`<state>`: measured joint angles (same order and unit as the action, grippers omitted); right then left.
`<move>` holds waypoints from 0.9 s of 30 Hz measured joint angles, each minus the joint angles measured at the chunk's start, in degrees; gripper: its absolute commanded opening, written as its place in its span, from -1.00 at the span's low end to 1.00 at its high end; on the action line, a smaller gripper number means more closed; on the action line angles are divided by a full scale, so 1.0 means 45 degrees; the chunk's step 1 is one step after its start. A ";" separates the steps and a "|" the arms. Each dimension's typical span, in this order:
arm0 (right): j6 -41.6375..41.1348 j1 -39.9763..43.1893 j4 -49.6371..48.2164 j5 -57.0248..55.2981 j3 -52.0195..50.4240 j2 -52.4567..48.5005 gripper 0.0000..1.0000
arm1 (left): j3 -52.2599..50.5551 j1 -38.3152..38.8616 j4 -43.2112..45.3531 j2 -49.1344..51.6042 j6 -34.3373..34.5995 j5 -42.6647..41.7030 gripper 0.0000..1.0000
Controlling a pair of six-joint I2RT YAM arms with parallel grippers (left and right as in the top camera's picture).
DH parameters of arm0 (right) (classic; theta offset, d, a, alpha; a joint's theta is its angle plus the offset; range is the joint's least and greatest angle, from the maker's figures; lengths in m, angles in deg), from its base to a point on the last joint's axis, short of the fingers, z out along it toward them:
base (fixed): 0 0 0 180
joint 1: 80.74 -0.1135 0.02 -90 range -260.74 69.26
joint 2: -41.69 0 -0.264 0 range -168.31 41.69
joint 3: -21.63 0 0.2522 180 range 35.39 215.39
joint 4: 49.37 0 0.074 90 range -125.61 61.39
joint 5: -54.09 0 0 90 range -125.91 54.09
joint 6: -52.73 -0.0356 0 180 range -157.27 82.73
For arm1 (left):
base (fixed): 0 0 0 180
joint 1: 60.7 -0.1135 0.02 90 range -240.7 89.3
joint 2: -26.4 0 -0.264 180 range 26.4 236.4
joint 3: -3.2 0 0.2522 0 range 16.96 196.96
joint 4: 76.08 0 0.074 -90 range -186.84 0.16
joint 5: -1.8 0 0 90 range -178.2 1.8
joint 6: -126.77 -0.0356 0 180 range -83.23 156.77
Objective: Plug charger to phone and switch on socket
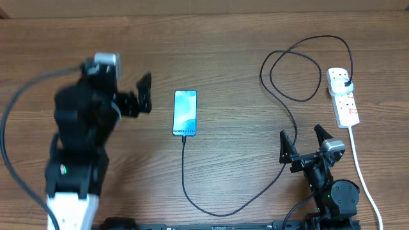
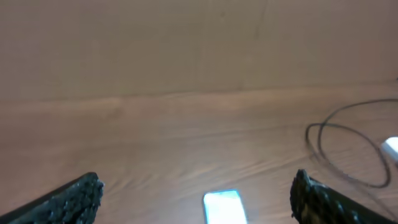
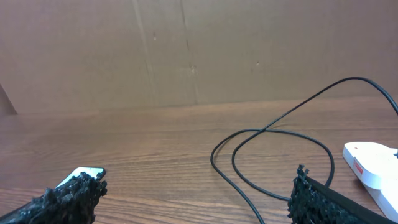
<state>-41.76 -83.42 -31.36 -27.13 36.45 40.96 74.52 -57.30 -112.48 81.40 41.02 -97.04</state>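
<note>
The phone (image 1: 185, 113) lies flat mid-table, its light blue screen lit with dark text. The thin black charger cable (image 1: 211, 207) runs from the phone's near end, curves right, loops at the back (image 1: 291, 70) and ends in a black plug (image 1: 346, 84) seated in the white socket strip (image 1: 342, 97) at the right. My left gripper (image 1: 144, 94) is open and empty, left of the phone; the phone shows between its fingers in the left wrist view (image 2: 222, 207). My right gripper (image 1: 301, 142) is open and empty, near the front right, beside the cable (image 3: 273, 155) and the strip (image 3: 373, 167).
The strip's white cord (image 1: 363, 172) runs down the right side toward the front edge, close to my right arm's base. A brown cardboard wall (image 3: 186, 50) stands behind the wooden table.
</note>
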 measured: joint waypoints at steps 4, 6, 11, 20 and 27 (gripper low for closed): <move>0.0010 0.0000 0.0010 0.0000 0.0000 0.0000 1.00 | -0.3045 -0.0413 0.1880 -0.2448 0.0000 0.0073 0.99; 0.0005 0.0000 0.0005 0.0005 0.0000 0.0000 1.00 | -0.4396 -0.0602 0.2773 -0.3706 -0.0005 0.0078 0.99; 0.0005 0.0000 0.0000 0.0000 0.0000 0.0000 1.00 | -0.7325 -0.0816 0.4391 -0.6285 0.0000 0.0165 0.99; 0.0005 0.0000 0.0000 0.0005 0.0000 0.0000 1.00 | -1.0788 -0.0850 0.5474 -0.9680 -0.0005 0.0748 0.99; 0.0000 0.0000 0.0000 0.0000 0.0000 0.0000 1.00 | -1.2405 -0.0850 0.5372 -1.1468 -0.0306 0.0869 1.00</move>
<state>-41.76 -83.42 -31.36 -27.13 36.45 40.96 18.70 -61.13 -88.30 29.80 39.65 -93.12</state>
